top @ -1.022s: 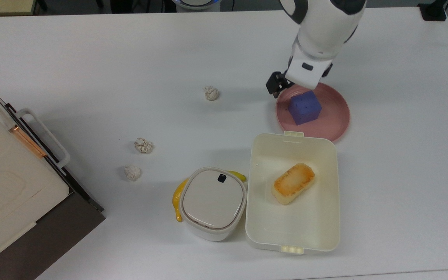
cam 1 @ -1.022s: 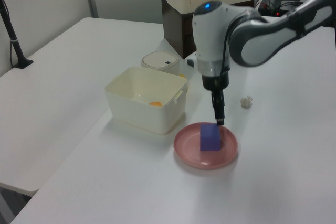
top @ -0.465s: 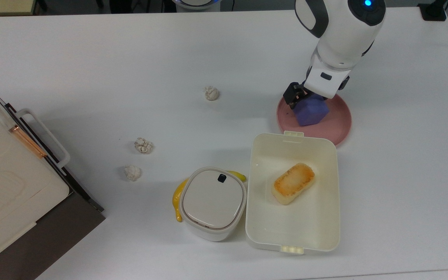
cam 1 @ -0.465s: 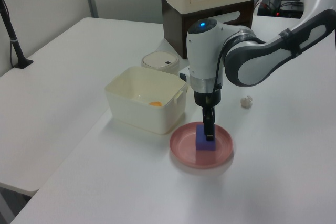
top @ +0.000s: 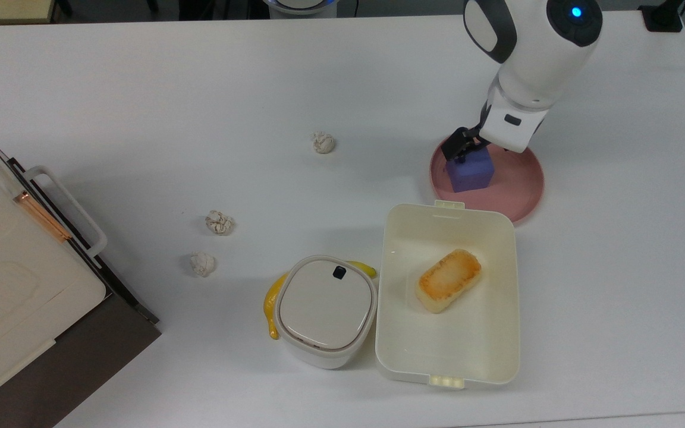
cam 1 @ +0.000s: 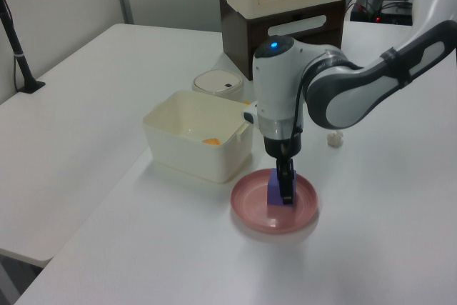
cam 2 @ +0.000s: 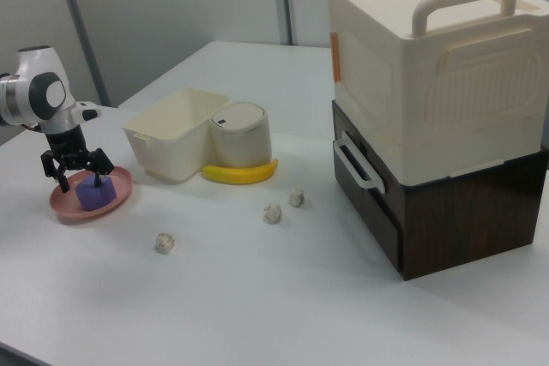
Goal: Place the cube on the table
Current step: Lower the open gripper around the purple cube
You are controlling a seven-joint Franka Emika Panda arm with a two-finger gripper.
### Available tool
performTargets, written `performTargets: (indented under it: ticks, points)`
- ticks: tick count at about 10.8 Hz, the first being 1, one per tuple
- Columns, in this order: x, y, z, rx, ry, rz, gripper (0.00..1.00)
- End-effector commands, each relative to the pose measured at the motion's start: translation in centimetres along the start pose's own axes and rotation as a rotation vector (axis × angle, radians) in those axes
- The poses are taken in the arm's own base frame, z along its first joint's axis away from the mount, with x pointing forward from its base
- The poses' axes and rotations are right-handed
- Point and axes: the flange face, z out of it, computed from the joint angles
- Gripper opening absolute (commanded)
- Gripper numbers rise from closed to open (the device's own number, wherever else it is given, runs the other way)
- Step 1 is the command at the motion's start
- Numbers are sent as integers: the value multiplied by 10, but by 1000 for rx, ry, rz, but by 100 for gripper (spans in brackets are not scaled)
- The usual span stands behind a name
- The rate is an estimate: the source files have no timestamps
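The purple-blue cube point(top: 469, 173) rests on the pink plate point(top: 512, 193), which stands on the white table point(top: 200, 89). My gripper point(top: 472, 156) has come down over the cube's top and is open, with one dark finger point(top: 458, 145) over the cube's edge in the top view and the other hidden under the hand. In the left view one finger point(cam 1: 286, 185) covers part of the cube point(cam 1: 274, 193). In the right view one finger is over the cube point(cam 2: 94, 197) and the other is off to its left.
An open cream box point(top: 448, 294) holding a golden bread-like piece point(top: 448, 280) lies right beside the plate. A lidded round container point(top: 326, 310) and a banana point(top: 272, 306) sit near it. Three crumpled paper balls point(top: 323, 142) lie mid-table. Stacked bins point(top: 15, 279) stand at the top view's left.
The arm swung over the plate and lowered toward the cube. The cube turned square to the fingers, and the plate slid a little toward the top view's right.
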Motion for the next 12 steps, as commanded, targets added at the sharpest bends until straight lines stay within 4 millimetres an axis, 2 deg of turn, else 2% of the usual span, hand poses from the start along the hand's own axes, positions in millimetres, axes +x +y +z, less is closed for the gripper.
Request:
performTargets:
  ticks: [1,3,4,5,8,9,12]
  points:
    - [4,-2,6,-1,8,14,100]
    - [6,13,-3,-28,25,25,100]
    - [9,18,-20,-25,51,32,100]
    - [11,21,-28,-24,63,36,100]
    - [13,37,-18,-31,47,50,100]
    - [14,37,-12,-39,43,46,100]
    - [12,28,-12,-29,42,41,100]
